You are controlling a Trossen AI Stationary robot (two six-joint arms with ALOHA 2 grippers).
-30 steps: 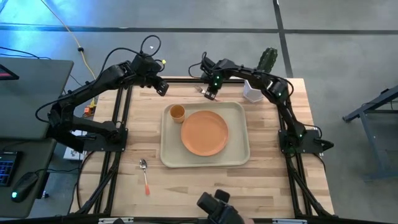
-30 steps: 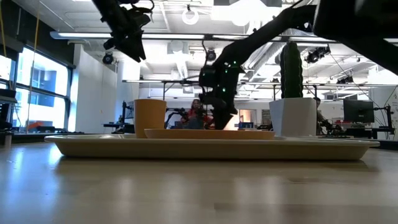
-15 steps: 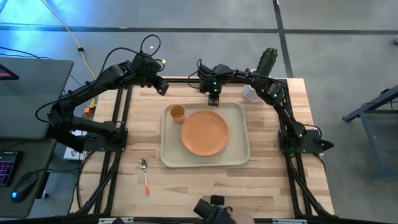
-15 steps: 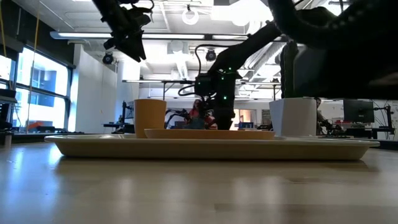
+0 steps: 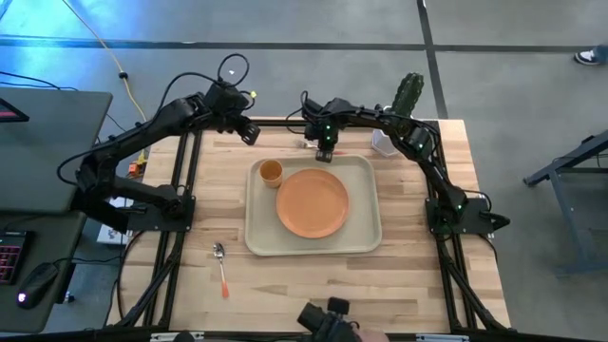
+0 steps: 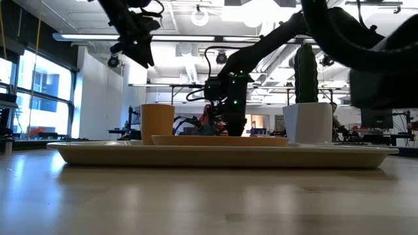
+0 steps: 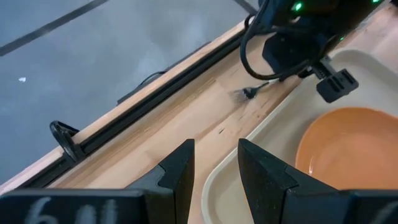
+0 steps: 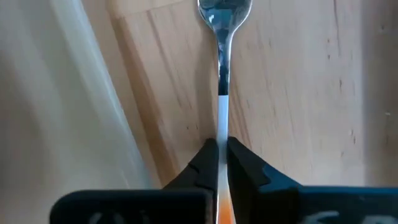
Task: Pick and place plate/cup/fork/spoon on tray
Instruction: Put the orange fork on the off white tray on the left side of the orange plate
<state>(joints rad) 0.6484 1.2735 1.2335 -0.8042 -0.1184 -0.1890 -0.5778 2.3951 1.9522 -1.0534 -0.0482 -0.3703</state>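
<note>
Silver and orange run up between my right gripper (image 8: 219,163) fingers — the fork (image 8: 219,87), lying flat on the bare wood at the table's far edge, just beyond the tray (image 5: 366,237) rim. My two fingers are pressed in on its thin neck where the metal meets the orange handle; I chose that spot, I judge, because the stem is narrowest and straightest there, so the pinch will not slip sideways. The fork is not yet lifted, as far as the wrist view shows.

From above, my right gripper (image 5: 325,149) is low at the tray's far rim, arm stretched across from its base. The plate (image 5: 313,202) and the cup (image 5: 271,172) sit inside the tray already, the cup near a far corner beside the plate. The spoon (image 5: 221,267) lies on the wood by the tray's near corner on my left side, apart from everything.

My left gripper (image 7: 214,177) hangs raised above the far left part of the table, fingers spread, holding nothing — waiting clear of my right arm's path.
</note>
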